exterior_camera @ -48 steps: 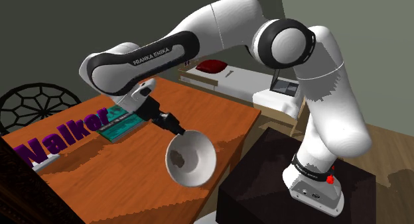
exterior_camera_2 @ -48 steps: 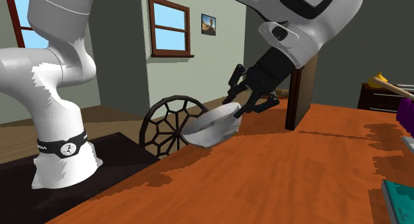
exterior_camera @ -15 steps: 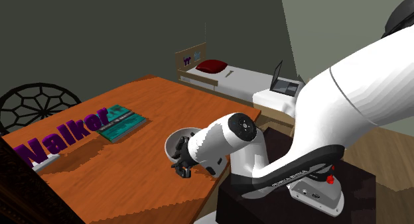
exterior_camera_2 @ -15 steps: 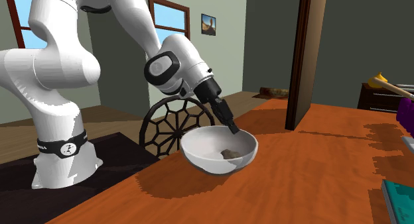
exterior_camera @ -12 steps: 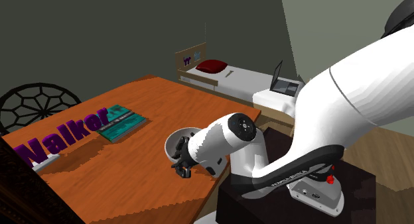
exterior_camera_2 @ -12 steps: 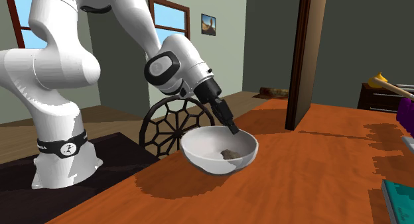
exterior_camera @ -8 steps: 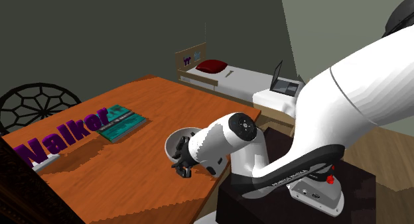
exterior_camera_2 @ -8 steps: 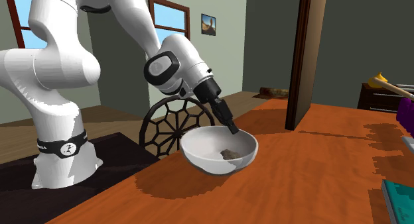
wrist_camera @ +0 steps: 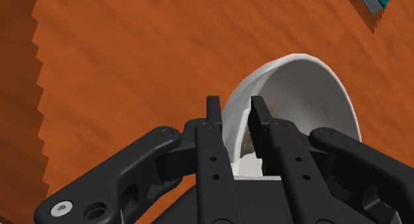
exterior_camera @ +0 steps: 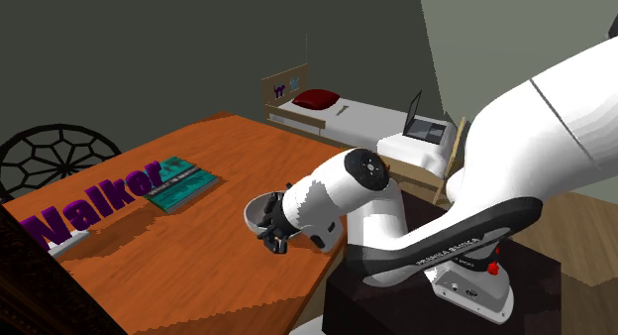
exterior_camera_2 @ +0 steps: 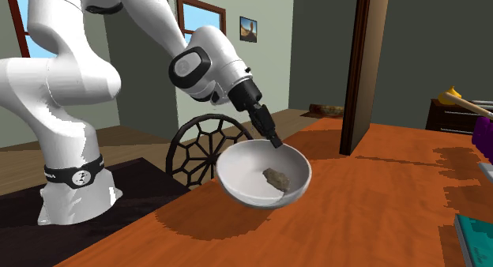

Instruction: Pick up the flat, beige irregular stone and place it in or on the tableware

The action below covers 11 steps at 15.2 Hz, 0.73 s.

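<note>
Pinching: our claw (exterior_camera_2: 274,142) squeezed the bowl (exterior_camera_2: 251,188) by its rim, one finger inside, one outside.
Stone: we saw the brownish stone (exterior_camera_2: 275,177) lying inside the white bowl.
Bowl: we saw it tipped, close to the edge of the orange table (exterior_camera_2: 371,214).

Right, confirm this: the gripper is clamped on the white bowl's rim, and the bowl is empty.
Wrong on one count: the bowl is not empty. The gripper is clamped on the white bowl's rim, and a grey-brown stone lies inside it, as the second exterior view shows.
</note>
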Tool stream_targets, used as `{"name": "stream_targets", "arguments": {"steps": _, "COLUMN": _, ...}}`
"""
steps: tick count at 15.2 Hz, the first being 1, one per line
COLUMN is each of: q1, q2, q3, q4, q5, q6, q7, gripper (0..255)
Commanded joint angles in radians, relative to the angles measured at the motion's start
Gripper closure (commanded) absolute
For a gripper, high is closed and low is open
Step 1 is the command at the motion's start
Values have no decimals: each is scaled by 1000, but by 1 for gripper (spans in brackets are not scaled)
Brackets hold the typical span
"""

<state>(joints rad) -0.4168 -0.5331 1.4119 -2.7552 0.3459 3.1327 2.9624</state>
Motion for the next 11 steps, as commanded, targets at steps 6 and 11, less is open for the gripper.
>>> {"name": "stream_targets", "arguments": {"steps": 6, "q1": 153, "q2": -49, "q3": -180, "q4": 25, "q5": 14, "q6": -116, "q7": -50, "gripper": 255}}
{"name": "stream_targets", "arguments": {"steps": 11, "q1": 228, "q2": -90, "q3": -277, "q4": 46, "q5": 22, "q6": -199, "q7": -82, "gripper": 255}}
